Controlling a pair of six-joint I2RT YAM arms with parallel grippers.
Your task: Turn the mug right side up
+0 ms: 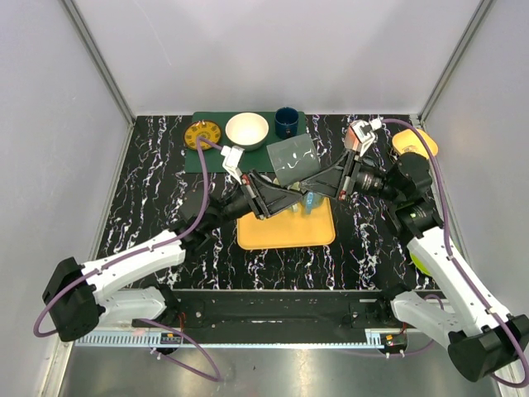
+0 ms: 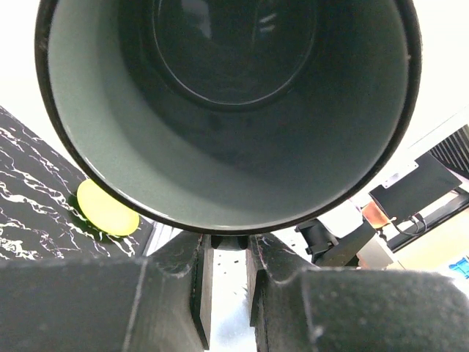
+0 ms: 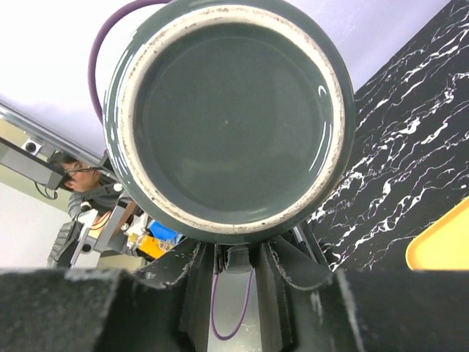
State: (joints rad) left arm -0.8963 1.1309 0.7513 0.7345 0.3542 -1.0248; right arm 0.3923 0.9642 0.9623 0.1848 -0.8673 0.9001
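The grey mug (image 1: 293,160) hangs on its side in the air above the yellow tray (image 1: 285,233), between my two grippers. In the left wrist view I look into the mug's open mouth (image 2: 220,147). My left gripper (image 2: 229,246) is shut on the mug's handle just under the rim. In the right wrist view I face the mug's bottom (image 3: 227,110). The handle stub (image 3: 238,258) sits between the fingers of my right gripper (image 3: 236,253), which stand narrowly apart with a sliver of gap on one side. From above, the left gripper (image 1: 277,197) and the right gripper (image 1: 321,187) meet under the mug.
At the back, a green mat (image 1: 211,159) carries a white bowl (image 1: 247,130), a blue cup (image 1: 286,121) and a yellow-brown plate (image 1: 202,134). An orange object (image 1: 416,142) lies back right and a yellow-green one (image 1: 417,263) by the right arm. White walls close three sides.
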